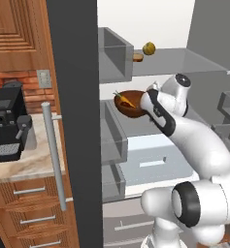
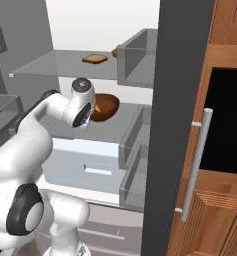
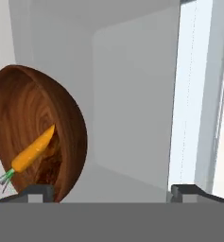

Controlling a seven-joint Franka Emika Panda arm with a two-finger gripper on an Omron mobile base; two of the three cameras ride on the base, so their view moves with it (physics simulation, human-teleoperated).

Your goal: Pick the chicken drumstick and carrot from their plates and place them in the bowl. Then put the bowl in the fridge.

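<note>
1. Step: last stage, bowl (image 1: 130, 105) into the fridge (image 1: 73, 121). The bowl sits on a grey middle shelf (image 1: 136, 127) inside the open fridge, so placing looks done, as a judgement.
2. Gripper (image 3: 111, 191): jaws spread wide, holding nothing; the bowl lies just beside one tip.
3. Next move, as a judgement: back the hand straight out without nudging the bowl's rim, clear of the shelf above.
4. Bowl contents: carrot (image 3: 32, 150) lying inside, green top at the rim. The drumstick cannot be made out.
5. Upper shelf (image 2: 65, 62): a bread slice (image 2: 95, 59) and a yellow fruit (image 1: 149, 48).
6. Door bins (image 1: 111, 135): contents not discernible.
</note>
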